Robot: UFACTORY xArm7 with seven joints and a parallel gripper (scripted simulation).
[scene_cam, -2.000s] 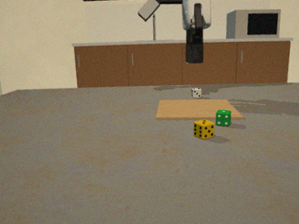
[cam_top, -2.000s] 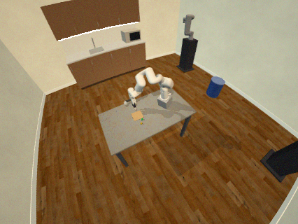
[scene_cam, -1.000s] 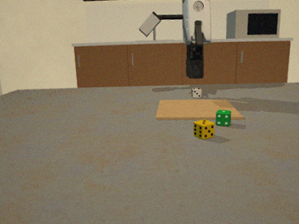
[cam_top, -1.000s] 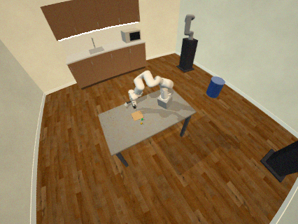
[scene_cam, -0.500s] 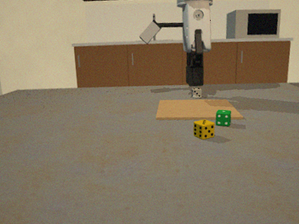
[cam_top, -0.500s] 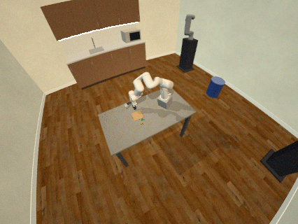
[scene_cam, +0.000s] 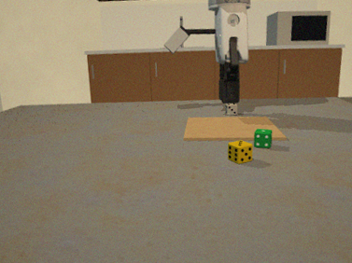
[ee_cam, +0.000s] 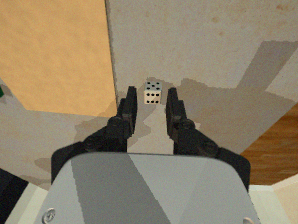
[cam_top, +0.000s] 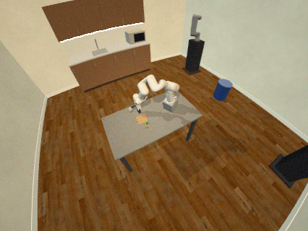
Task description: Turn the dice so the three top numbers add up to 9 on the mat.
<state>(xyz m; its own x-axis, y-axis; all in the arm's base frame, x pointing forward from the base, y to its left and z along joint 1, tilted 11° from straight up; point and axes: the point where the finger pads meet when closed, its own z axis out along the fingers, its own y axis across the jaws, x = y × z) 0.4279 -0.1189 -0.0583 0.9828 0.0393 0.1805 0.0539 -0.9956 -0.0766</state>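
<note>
Top looks down from high and far, exterior faces table and kitchen closer, wrist peers down nearest.

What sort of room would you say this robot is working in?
It looks like a kitchen, or a room made up as one: there are brown base cabinets with a pale countertop, a sink with a tap, and a microwave.

Die 1 (scene_cam: 231, 109) (ee_cam: 152, 93) lies on the table (cam_top: 126, 137) (scene_cam: 125, 211) (ee_cam: 200, 50) near the fingertips (cam_top: 139, 111) (scene_cam: 229, 99). In the exterior view, the mat (cam_top: 142, 119) (scene_cam: 229, 127) (ee_cam: 55, 55) lies before them, die 2 (cam_top: 147, 123) (scene_cam: 263, 138) (ee_cam: 1, 91) and die 3 (cam_top: 146, 127) (scene_cam: 240, 152) farther forward.
</note>
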